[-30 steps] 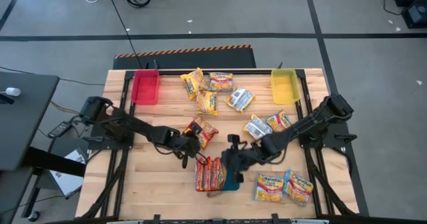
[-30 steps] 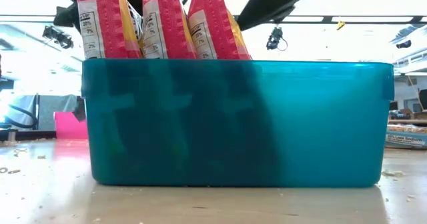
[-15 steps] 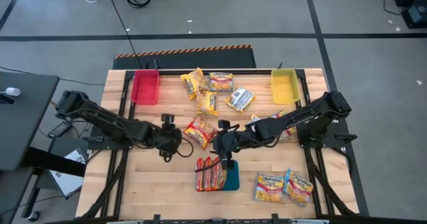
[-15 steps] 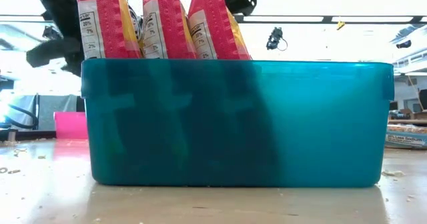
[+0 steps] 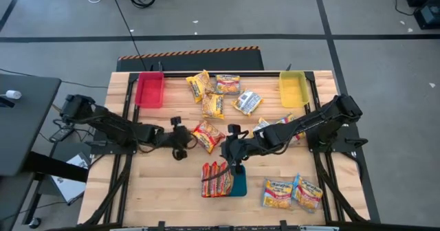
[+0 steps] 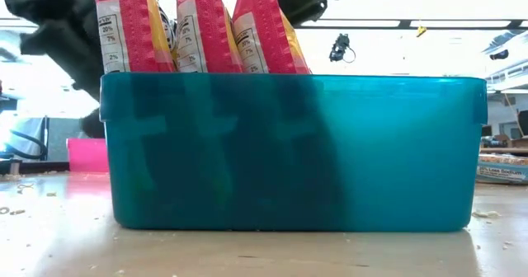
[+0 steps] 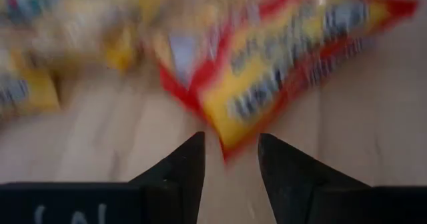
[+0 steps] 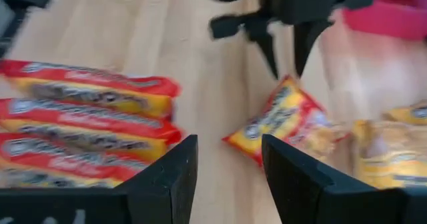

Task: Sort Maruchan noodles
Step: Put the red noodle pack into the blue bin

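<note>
Teal tray (image 6: 388, 153) holds three red packets (image 5: 214, 179) upright; both end effectors parted, empty.

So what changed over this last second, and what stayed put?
Both arms pulled back from the teal tray. The left gripper and right gripper opened and now sit empty on either side of the loose red packet. The three red packets stayed standing in the tray; the other packets didn't move.

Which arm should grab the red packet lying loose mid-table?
Probably left. The left claw is open and aimed at the red packet from close by. The right claw, also open, sits farther off by the teal bin.
</note>
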